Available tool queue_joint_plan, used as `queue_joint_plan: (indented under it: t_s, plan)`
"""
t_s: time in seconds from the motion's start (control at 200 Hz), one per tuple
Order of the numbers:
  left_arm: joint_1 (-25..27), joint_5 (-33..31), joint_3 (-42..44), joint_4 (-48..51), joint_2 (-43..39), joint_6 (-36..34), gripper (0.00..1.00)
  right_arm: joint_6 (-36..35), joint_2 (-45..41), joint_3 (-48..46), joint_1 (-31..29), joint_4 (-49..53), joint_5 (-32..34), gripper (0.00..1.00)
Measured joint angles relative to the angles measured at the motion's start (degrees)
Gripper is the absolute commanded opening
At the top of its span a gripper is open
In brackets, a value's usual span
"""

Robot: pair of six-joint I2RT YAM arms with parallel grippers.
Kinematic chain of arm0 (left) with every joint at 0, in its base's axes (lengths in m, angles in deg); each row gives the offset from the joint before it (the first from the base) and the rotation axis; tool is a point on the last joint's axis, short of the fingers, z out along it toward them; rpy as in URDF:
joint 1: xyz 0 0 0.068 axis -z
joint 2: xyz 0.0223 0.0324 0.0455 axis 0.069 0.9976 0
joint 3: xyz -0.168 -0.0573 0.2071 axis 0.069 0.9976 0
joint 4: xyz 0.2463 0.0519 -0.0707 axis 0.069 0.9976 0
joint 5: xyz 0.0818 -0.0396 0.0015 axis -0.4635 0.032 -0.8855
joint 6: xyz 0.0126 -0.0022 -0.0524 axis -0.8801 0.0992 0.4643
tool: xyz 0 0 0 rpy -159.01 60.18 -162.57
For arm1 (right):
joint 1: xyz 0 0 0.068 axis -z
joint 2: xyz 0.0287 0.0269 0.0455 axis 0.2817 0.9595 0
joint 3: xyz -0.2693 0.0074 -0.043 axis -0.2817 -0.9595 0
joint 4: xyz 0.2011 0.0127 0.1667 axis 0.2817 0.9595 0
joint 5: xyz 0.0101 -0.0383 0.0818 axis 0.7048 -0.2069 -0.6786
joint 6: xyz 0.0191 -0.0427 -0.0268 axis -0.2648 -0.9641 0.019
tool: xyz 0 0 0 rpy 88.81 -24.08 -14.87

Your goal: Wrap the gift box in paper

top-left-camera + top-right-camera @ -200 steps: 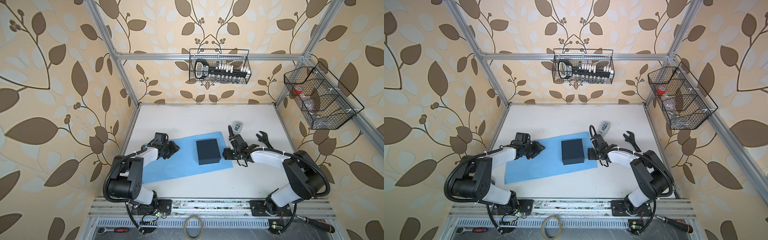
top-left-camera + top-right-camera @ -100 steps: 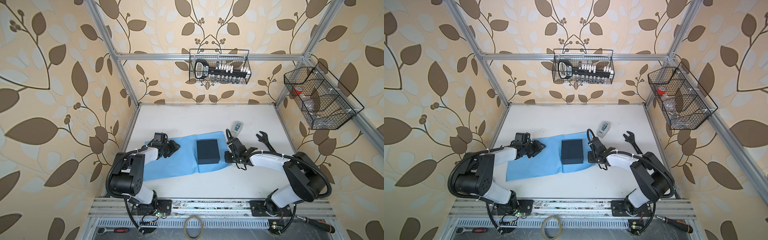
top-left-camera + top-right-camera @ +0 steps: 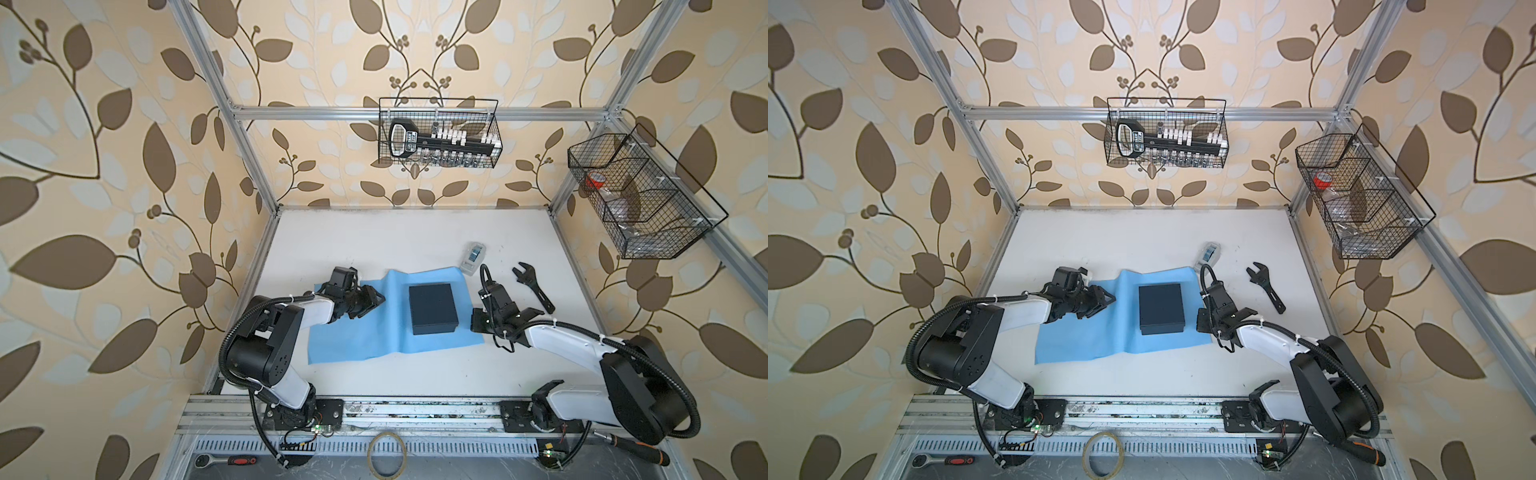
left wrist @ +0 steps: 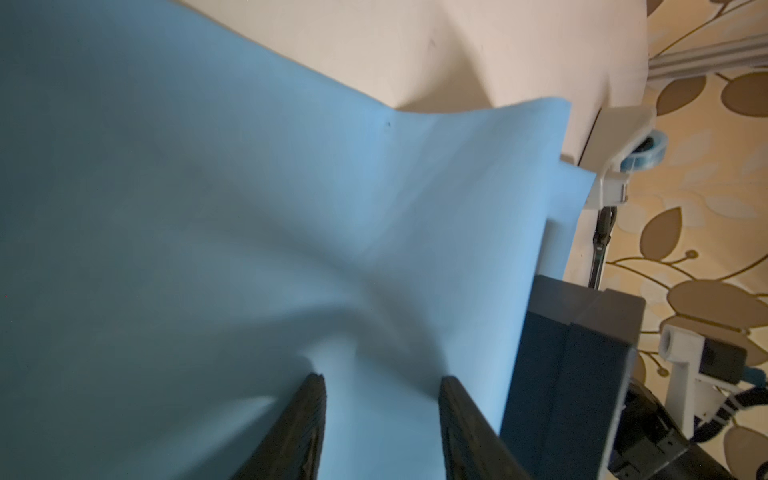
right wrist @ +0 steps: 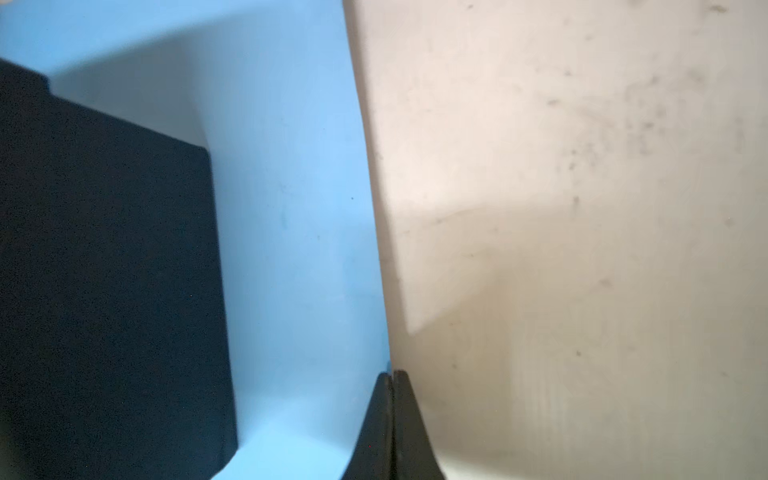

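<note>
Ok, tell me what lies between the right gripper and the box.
Only a bare strip of paper, in the right wrist view: box on one side, right gripper shut at the paper's edge.

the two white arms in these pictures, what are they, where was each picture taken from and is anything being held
They are two robot arms, each ending in a two-fingered pincer. Two pictures look down from overhead and are almost identical; the other two come from small cameras on the arms' wrists, looking forward at the work. On the white table lies a sheet of blue paper with a dark gift box on it; beside the sheet are a clear tape dispenser and a black wrench. The left pincer is open over the paper and holds nothing. The right pincer is shut on the paper's edge, next to the box.
</note>
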Motion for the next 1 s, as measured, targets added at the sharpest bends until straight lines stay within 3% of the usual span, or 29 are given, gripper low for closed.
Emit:
queue_joint_plan:
  t_s: [0.19, 0.455, 0.54, 0.7, 0.89, 1.0]
  plan:
    - [5.6, -0.1, -2.8, -0.2, 2.7, 2.3, 0.47, 0.2, -8.0, -2.5, 6.6, 0.6, -0.4, 0.0]
    - [7.7, -0.5, -9.4, 1.2, 7.9, 2.5, 0.48, 2.6, -18.0, -9.3, 7.2, 1.7, -0.2, 0.0]
    - [7.6, -1.3, -9.6, 1.9, 7.9, 2.1, 0.48, 2.3, -18.6, -9.9, 7.3, 1.6, -0.6, 0.11]
    - [6.4, -2.0, -9.3, 2.5, 7.3, 1.2, 0.48, -1.0, -10.6, -5.4, 7.3, -0.1, -3.2, 0.18]
    - [4.6, -2.4, -8.3, 2.3, 6.5, 0.9, 0.48, -5.0, 6.6, 4.3, 7.3, -4.0, -7.8, 0.14]
    - [3.6, -2.7, -7.4, 2.1, 5.7, 0.5, 0.48, -5.8, 10.7, 5.8, 6.8, -4.4, -8.3, 0.12]
